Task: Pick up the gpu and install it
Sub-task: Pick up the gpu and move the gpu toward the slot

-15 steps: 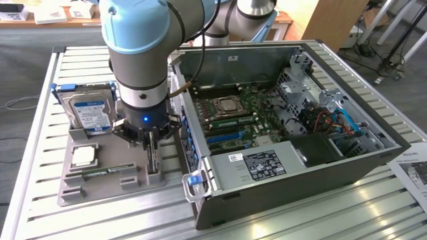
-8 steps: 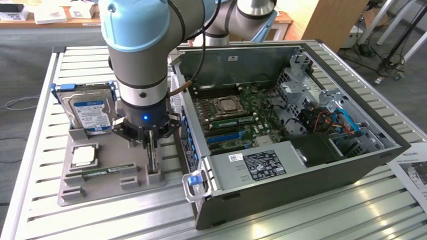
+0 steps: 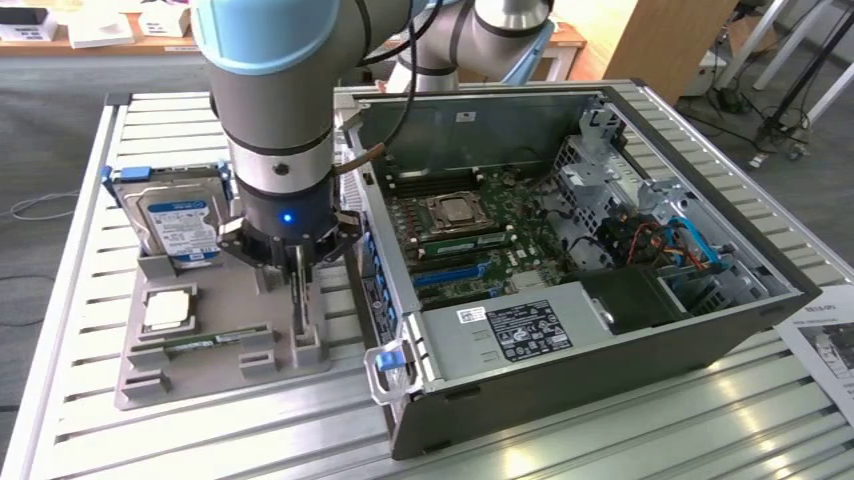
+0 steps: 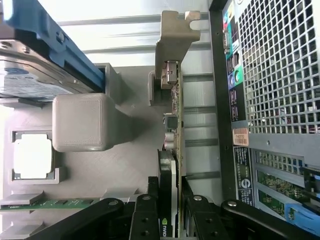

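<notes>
One thin black expansion card with a silvery metal end bracket, the gpu (image 3: 303,300) (image 4: 175,135), stands on edge in a slot of one grey moulded plastic tray (image 3: 160,375) (image 4: 100,170). It sits on the tray side nearest the computer.

One black gripper (image 3: 296,272) (image 4: 171,205) is directly over the card. Its two fingers (image 4: 146,215) press against the card's opposite faces and pinch it.

The tray also carries:
- one boxy silver hard drive with a blue-white label (image 3: 180,225) (image 4: 35,80), upright in a blue bracket
- one square silver processor (image 3: 167,312) (image 4: 32,157), lying flat
- one narrow green memory stick (image 3: 200,343) (image 4: 50,204)

One open dark grey computer case (image 3: 747,330) (image 4: 270,65) lies just beside the tray, its green motherboard (image 3: 494,235) exposed. Both rest on one slatted aluminium table (image 3: 601,440).
</notes>
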Tool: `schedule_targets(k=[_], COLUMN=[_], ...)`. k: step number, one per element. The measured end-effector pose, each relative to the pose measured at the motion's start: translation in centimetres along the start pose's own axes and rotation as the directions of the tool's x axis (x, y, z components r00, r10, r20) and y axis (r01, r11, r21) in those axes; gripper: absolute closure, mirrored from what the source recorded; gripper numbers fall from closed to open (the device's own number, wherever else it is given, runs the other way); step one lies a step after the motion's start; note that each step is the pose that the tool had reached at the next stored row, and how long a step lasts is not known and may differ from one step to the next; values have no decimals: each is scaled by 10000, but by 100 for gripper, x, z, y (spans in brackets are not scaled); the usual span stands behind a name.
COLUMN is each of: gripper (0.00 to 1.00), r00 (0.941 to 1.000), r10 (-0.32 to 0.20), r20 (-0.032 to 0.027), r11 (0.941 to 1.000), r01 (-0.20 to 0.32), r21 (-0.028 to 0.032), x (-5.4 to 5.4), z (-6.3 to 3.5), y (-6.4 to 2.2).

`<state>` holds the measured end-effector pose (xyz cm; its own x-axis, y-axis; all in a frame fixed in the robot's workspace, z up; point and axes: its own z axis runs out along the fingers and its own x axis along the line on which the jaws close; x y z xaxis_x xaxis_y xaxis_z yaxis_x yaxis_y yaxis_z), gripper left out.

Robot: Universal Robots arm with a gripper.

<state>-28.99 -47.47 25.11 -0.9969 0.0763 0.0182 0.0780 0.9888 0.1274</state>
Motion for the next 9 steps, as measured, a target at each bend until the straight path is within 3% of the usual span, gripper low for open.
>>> schedule_targets(k=[9], gripper=[73], r00=[10000], r10=[-24], r20=[-7], r11=[10000], r01=[24], r21=[-49], x=[29], z=[-346], y=[42])
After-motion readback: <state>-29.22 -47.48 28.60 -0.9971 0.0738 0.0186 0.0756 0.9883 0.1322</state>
